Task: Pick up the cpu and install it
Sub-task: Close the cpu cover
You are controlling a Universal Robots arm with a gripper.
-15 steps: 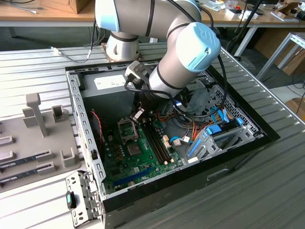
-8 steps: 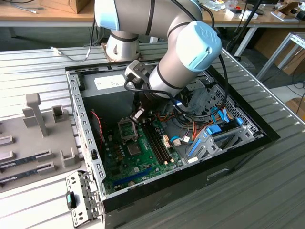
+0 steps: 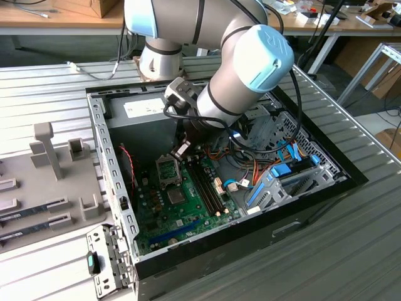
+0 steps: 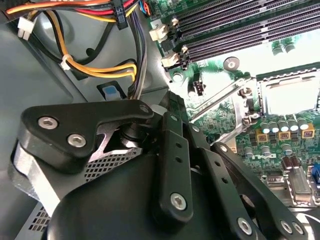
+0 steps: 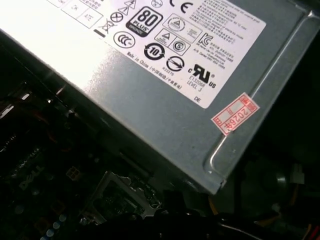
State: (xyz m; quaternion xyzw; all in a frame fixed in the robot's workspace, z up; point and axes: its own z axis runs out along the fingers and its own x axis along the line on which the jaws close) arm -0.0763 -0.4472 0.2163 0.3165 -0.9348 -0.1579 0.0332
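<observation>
1. Cpu is judged to be already laid in the open socket, near the edge of the motherboard toward the power-supply box.
2. The gripper is held beside the socket; it is closed.
3. Seating is best done flat and unforced, and the raised retaining frame should not be knocked.

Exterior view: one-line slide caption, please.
Robot arm reaching into an open computer case, claw beside the motherboard's CPU socket.

One open computer case, one motherboard, one power supply — four memory slots.
</observation>
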